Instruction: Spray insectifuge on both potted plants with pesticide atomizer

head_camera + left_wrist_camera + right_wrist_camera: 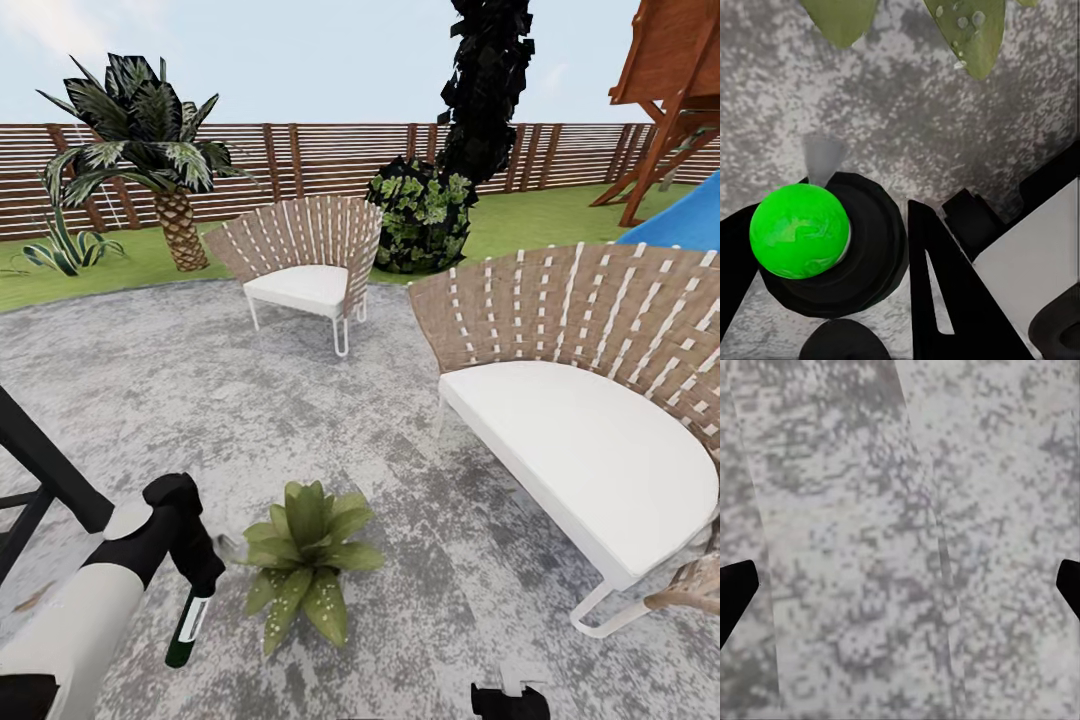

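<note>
Beside potted plant [305, 560] | atomizer [189, 626] hangs in left tool [196, 568]

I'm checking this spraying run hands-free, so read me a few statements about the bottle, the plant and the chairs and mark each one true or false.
1. The left gripper holds the pesticide atomizer. True.
2. The atomizer lies flat on the stone patio. False: it hangs from the gripper with its bottom end pointing down.
3. A potted plant with speckled leaves stands on the patio just beside the atomizer. True.
4. The potted plant sits on the near chair. False: it is on the patio, in front of that chair.
5. The far chair has a white seat cushion. True.
6. The right gripper's fingers are closed on a leaf. False: they stand wide apart over bare stone.
</note>
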